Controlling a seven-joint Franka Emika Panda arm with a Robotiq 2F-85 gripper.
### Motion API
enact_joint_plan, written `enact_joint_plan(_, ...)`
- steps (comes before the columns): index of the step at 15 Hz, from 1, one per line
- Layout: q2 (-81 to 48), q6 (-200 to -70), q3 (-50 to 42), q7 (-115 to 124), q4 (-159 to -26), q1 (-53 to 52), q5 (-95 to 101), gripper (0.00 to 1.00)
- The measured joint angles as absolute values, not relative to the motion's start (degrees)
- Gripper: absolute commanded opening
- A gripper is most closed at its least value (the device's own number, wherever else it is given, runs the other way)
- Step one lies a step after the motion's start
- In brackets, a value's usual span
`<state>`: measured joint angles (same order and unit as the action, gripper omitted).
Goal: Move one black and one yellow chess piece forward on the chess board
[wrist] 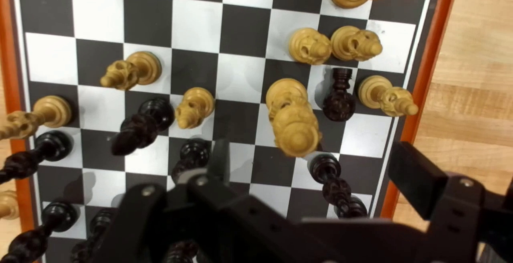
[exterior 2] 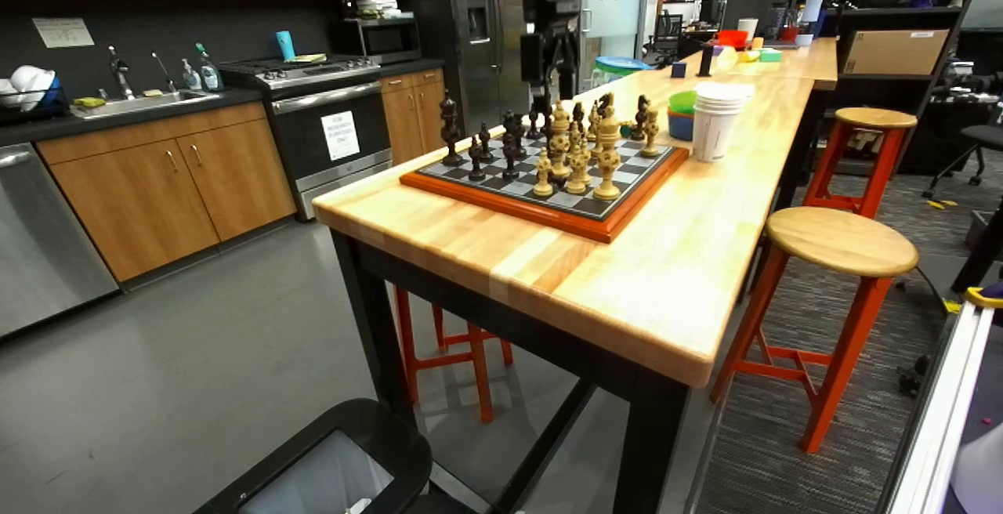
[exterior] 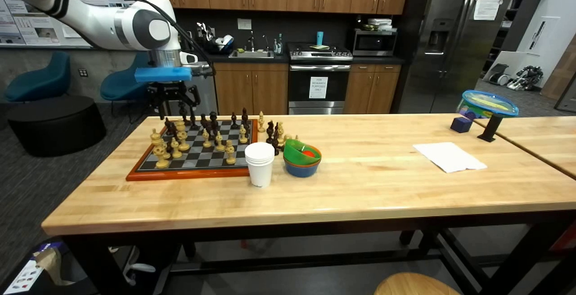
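Observation:
The chess board [exterior: 193, 174] lies near one end of the wooden table, its orange-brown border [exterior 2: 595, 226] showing in both exterior views. My gripper [wrist: 318, 170] is open above it, fingers spread wide and nothing gripped. Between and below them, a black piece [wrist: 336, 191] stands on the board, with another dark base [wrist: 356, 206] close behind it. A tall yellow piece [wrist: 292, 118] stands just ahead of the fingers. Beside it, a small black piece [wrist: 340, 98] lies on its side among yellow pieces [wrist: 354, 44]. Part of the black side is hidden behind the gripper's body.
Several loose pieces [exterior: 280, 132] stand beside the board. Nearby are stacked white cups [exterior: 260, 169] and a blue bowl [exterior: 301, 169] with a green bowl [exterior: 293, 153] in it. Farther along lie white paper [exterior: 450, 156], a dark blue box [exterior: 461, 124] and a blue-lidded tub [exterior: 489, 101].

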<state>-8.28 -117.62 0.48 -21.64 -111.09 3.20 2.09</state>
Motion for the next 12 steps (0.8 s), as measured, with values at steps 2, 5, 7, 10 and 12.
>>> enact_joint_plan(2,-6.7,-117.5,0.5,-21.4,-111.1,3.0,2.1,1.00)
enact_joint_plan(5,-4.3,-116.9,0.5,-20.6,-111.1,2.8,2.1,1.00)
enact_joint_plan(7,-2.5,-116.2,0.5,-20.1,-111.2,2.5,2.1,1.00)
enact_joint_plan(10,0.7,-115.3,0.5,-19.3,-111.7,1.9,1.9,1.00)
enact_joint_plan(12,2.7,-114.2,0.5,-19.1,-112.1,1.5,0.7,1.00)
